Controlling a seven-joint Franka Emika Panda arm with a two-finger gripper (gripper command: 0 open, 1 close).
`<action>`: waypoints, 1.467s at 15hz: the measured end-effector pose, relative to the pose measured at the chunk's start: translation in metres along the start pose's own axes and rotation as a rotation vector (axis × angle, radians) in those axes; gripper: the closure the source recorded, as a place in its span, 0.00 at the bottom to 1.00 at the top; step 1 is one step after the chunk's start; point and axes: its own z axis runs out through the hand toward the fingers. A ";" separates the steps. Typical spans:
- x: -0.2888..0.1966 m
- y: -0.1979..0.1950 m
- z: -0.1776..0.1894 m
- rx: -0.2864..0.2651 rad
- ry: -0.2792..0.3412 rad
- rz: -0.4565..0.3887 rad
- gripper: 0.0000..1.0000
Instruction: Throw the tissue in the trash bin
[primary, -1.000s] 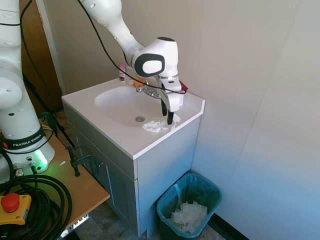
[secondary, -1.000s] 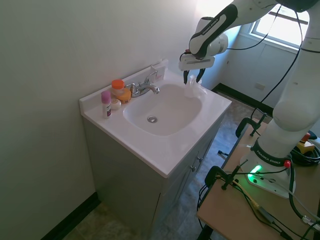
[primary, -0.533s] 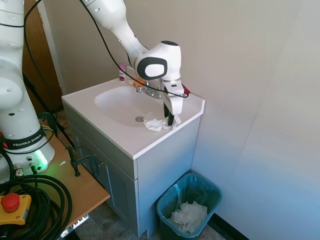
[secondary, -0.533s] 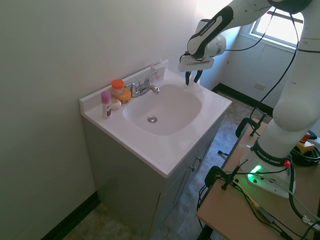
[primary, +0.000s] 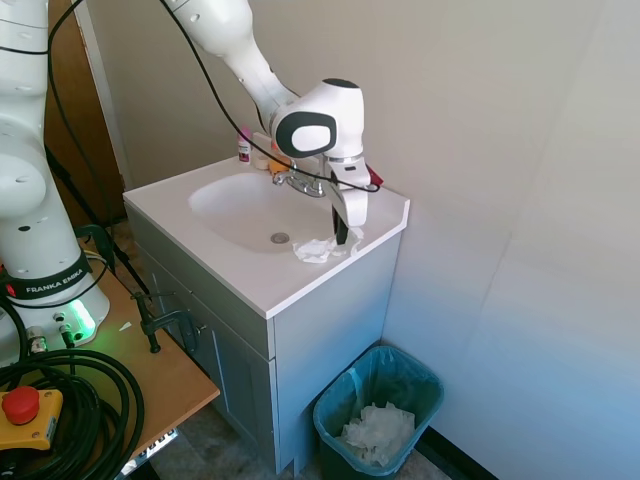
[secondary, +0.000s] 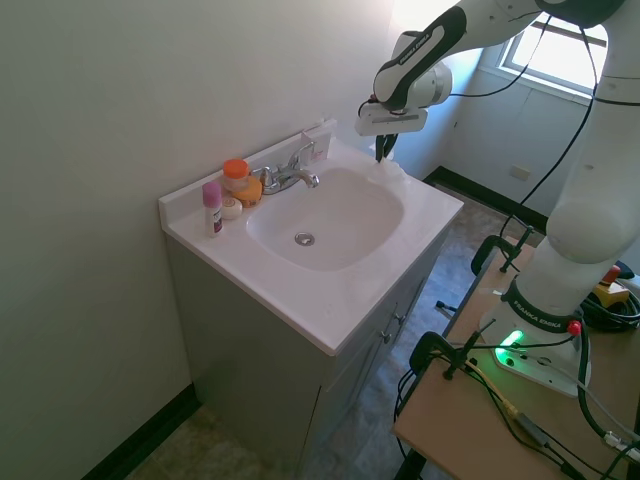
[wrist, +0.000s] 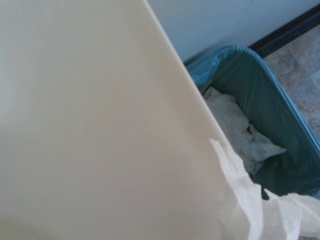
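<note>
end effector (primary: 342, 237) now pinching tissue (primary: 318, 249) on vanity

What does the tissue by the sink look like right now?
The tissue is small, white, thin and crumpled. It lies on the white countertop at the sink's edge, near the corner above the teal trash bin. The robot's hand is down on one end of it, fingers closed together there. The rest spreads floppy across the counter. In the wrist view its ragged edge shows with the bin beyond.
</note>
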 end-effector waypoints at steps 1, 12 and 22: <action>0.009 -0.001 -0.012 0.022 0.008 0.017 1.00; 0.160 0.024 0.043 0.030 0.041 0.332 0.00; 0.166 0.023 0.053 0.018 -0.007 0.268 0.00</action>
